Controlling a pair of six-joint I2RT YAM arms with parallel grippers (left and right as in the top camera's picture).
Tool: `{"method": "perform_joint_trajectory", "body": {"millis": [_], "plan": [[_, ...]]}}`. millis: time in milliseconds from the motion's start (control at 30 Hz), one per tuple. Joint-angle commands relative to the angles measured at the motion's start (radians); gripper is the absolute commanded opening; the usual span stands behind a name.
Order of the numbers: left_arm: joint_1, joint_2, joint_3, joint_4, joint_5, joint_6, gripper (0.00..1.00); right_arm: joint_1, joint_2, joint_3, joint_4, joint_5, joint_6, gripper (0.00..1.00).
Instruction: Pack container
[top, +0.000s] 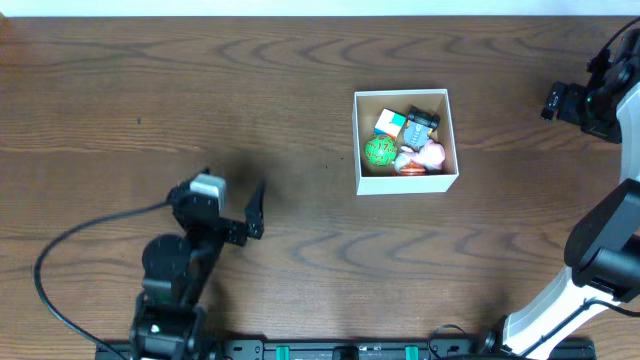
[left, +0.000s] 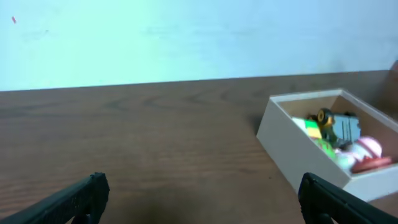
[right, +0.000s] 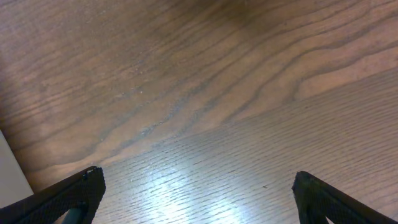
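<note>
White-walled container (top: 406, 184) sits mouth-up, slightly askew; left pincer (left: 200, 190) and right pincer (right: 198, 185) gape empty.

And there's the square, shallow white-walled box with a brown cardboard inside (top: 405, 182), flat and open-topped on the wooden table (top: 200, 100), right of centre and a little toward the far side. It's turned slightly off square. Small colourful toys (top: 405, 140) crowd its floor.

1 container (top: 405, 183), approx. 5 toys (top: 381, 151).
</note>
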Motion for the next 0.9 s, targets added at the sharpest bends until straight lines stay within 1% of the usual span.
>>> {"method": "perform_joint_trajectory", "body": {"millis": [0, 167, 500, 600, 667, 767, 867], "plan": [[0.034, -0.108, -0.093, 0.076, 0.086, 0.032, 0.98, -0.007, 0.006, -0.001, -0.001, -0.005, -0.011, 0.99], [0.061, -0.228, -0.161, 0.116, 0.085, 0.033, 0.98, -0.007, 0.006, -0.001, -0.001, -0.005, -0.011, 0.99], [0.072, -0.380, -0.167, 0.116, 0.084, 0.053, 0.98, -0.007, 0.006, -0.001, -0.001, -0.005, -0.011, 0.99], [0.072, -0.418, -0.167, 0.114, 0.084, 0.056, 0.98, -0.007, 0.006, -0.001, -0.001, -0.005, -0.011, 0.99], [0.074, -0.442, -0.168, 0.110, 0.083, 0.084, 0.98, -0.007, 0.006, -0.001, -0.001, -0.005, -0.011, 0.99], [0.099, -0.479, -0.173, 0.096, 0.083, 0.096, 0.98, -0.007, 0.006, -0.001, -0.001, -0.005, -0.011, 0.99], [0.116, -0.481, -0.178, 0.093, 0.085, 0.097, 0.98, -0.007, 0.006, -0.001, -0.001, -0.005, -0.011, 0.99]]}}
